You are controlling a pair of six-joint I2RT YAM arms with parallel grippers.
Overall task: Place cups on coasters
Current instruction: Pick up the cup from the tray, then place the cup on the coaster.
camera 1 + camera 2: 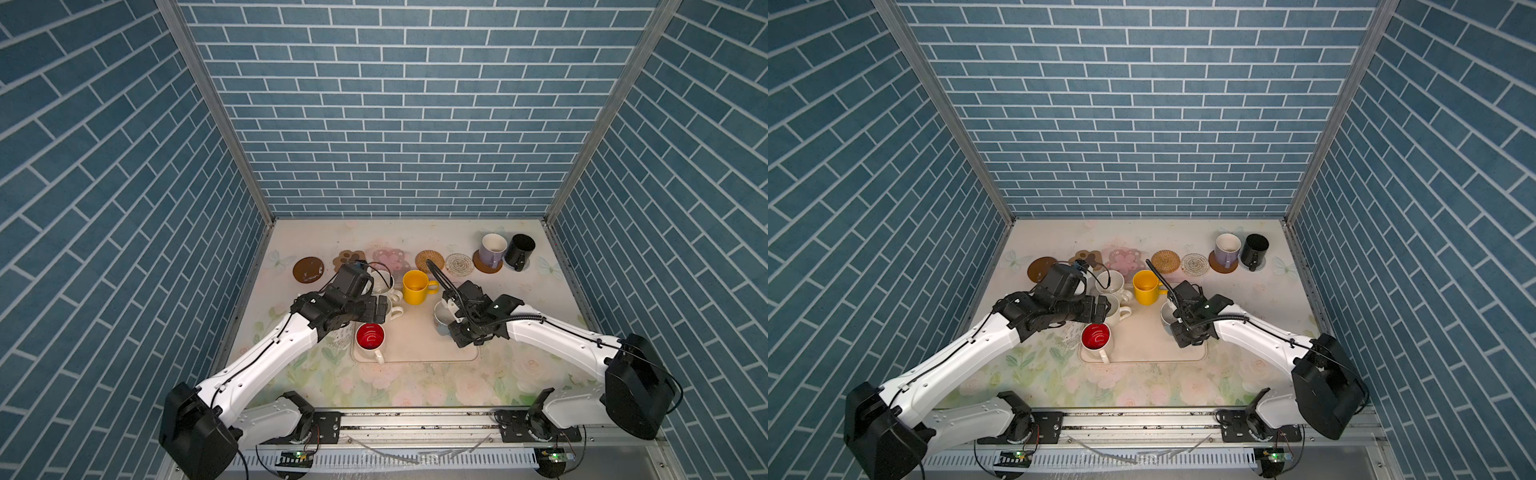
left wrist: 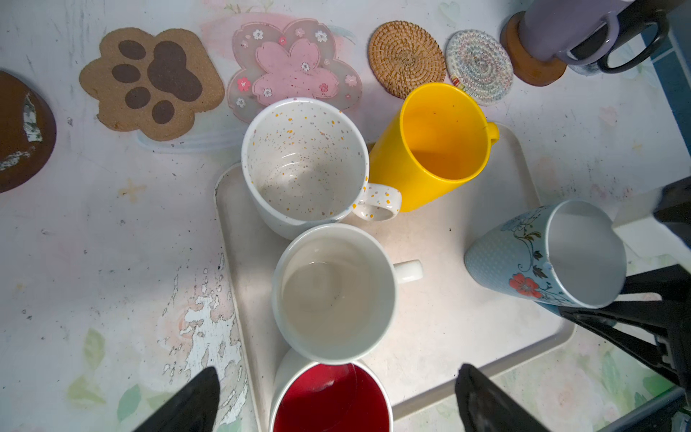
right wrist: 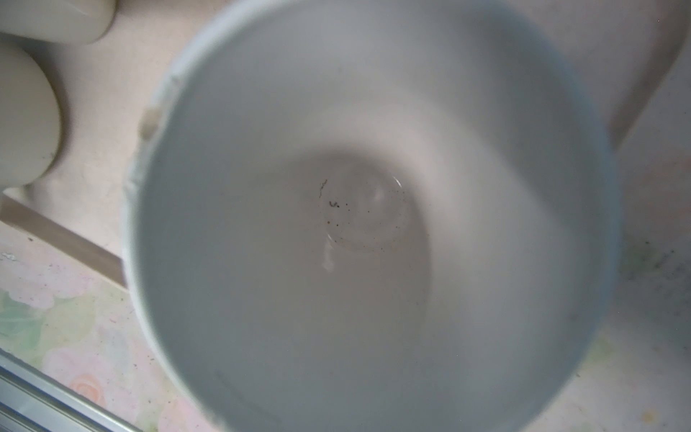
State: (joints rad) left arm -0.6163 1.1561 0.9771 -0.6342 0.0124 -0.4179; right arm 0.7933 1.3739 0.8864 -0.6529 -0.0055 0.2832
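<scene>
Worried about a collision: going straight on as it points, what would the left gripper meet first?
Probably the red-inside mug, its rim between the open jaws of the left gripper; the plain cream mug stands beyond. Depth is unclear.

Cream rectangular tray point(image 1: 415, 336) on a floral tabletop point(image 1: 415, 386), blue brick-patterned walls point(image 1: 395, 104) all around

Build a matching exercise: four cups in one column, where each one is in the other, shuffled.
Cups:
1. lavender cup
2. yellow cup
3. red-inside cup
4. light blue cup

Places:
A. near left corner of the tray
B. on a brown round coaster
C. in the right claw's grip
D. far edge of the tray

Pairs: 1-B; 2-D; 3-A; 4-C
</scene>
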